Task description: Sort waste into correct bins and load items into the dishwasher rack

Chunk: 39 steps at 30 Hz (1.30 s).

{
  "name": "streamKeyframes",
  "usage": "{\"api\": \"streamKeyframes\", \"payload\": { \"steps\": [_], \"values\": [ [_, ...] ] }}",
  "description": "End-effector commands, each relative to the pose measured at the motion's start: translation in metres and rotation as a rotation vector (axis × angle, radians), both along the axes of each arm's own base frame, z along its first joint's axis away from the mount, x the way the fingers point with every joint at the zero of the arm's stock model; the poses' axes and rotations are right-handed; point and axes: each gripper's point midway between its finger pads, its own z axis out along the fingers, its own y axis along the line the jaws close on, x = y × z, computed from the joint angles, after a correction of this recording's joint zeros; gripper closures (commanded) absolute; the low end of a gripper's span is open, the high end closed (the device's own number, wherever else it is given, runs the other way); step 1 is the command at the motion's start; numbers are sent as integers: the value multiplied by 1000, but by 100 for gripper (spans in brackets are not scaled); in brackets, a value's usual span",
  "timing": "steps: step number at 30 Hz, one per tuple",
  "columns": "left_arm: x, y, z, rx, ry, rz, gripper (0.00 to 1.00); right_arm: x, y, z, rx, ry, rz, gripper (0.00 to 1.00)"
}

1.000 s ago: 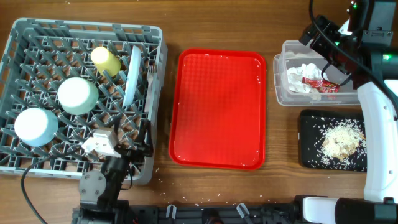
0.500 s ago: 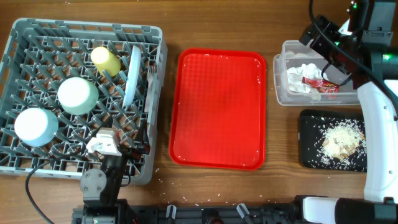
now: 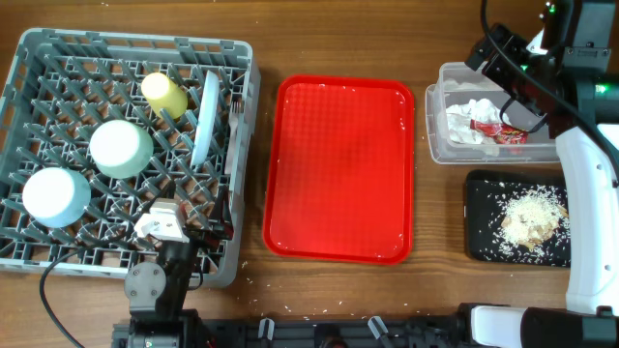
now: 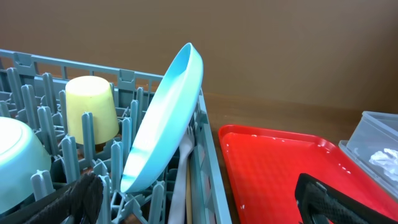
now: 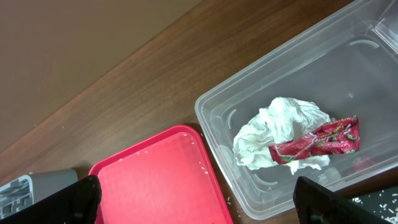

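The grey dishwasher rack (image 3: 135, 41) holds a yellow cup (image 3: 164, 94), an upright mint plate (image 3: 204, 118), a mint bowl (image 3: 121, 147), a second pale dish (image 3: 56, 196) and a white fork (image 3: 233, 116). My left gripper (image 4: 199, 205) is open and empty at the rack's front right corner (image 3: 201, 232), facing the plate (image 4: 165, 118), the fork (image 4: 183, 168) and a chopstick (image 4: 188, 199). My right gripper (image 5: 196, 202) is open and empty above the clear tub (image 5: 211, 118), which holds the tissue (image 5: 280, 127) and red wrapper (image 5: 317, 143). The rice clump (image 3: 532, 217) lies in the black tray (image 3: 484, 242).
A flat red tray (image 3: 340, 169) with a few rice grains lies between the rack and the bins. The clear tub (image 3: 435, 116) stands behind the black tray. The right arm (image 3: 580, 193) runs along the table's right edge. Loose grains dot the wood near the front edge.
My left arm has moved down a little. The right arm and all the objects have not moved.
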Motion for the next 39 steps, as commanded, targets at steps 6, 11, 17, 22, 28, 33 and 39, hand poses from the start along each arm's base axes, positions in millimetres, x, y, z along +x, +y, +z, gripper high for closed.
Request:
{"api": "streamKeyframes", "payload": {
  "steps": [6, 11, 17, 22, 28, 33, 39],
  "values": [
    [-1, 0, -1, 19, -2, -6, 0, -47, -30, 61, -174, -157, -103, 0],
    [-1, -1, -1, 19, -2, -7, 0, -96, -10, 44, -197, -471, 2, 0],
    [-1, 0, -1, 19, -2, -6, 0, -138, 10, -36, -230, -739, 113, 0],
    [-1, 0, -1, 19, -2, -6, 0, -153, 13, -58, -228, -836, 115, 0],
    [-1, 0, -1, 19, -2, -6, 0, -155, 17, -78, -222, -885, 131, 0],
    [-1, -1, -1, 19, -2, -7, 0, -156, 17, -86, -240, -928, 131, 0],
    [-1, 0, -1, 19, -2, -6, 0, -155, 18, -108, -389, -831, 215, 0]
  ]
}}
